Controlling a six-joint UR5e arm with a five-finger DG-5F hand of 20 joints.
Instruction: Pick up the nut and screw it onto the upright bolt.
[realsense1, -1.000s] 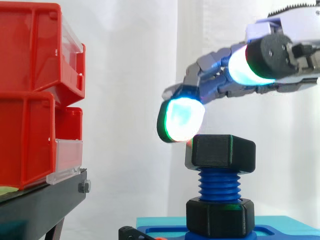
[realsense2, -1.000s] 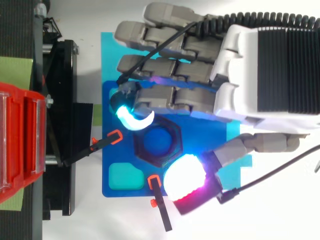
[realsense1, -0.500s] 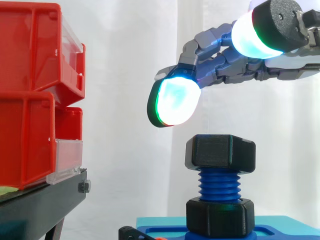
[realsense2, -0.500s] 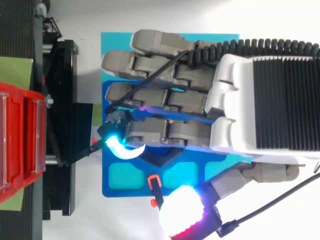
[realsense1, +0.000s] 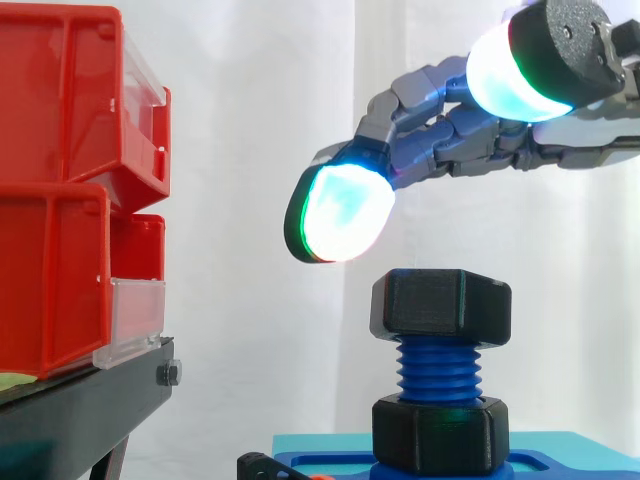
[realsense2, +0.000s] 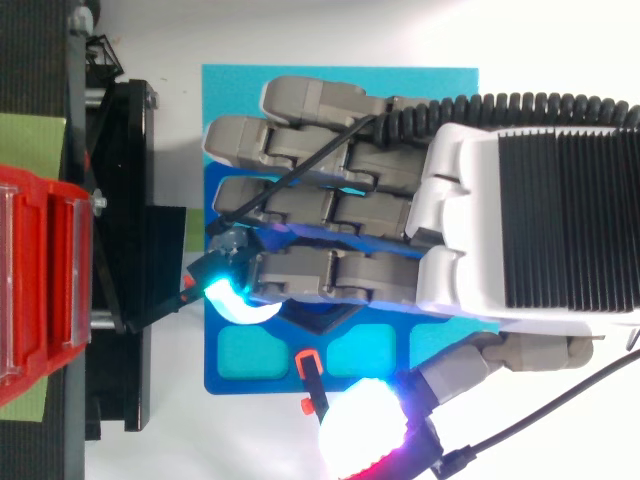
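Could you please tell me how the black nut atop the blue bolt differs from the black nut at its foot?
The upper black hexagonal nut caps the blue threaded bolt, hiding its tip; the lower black hexagonal nut sits at its foot on the blue base plate. The upper nut lies just below the hand, apart from it; the lower nut is farther down. Both look alike in size.

No writing, label, number or sign can be read on anything here.
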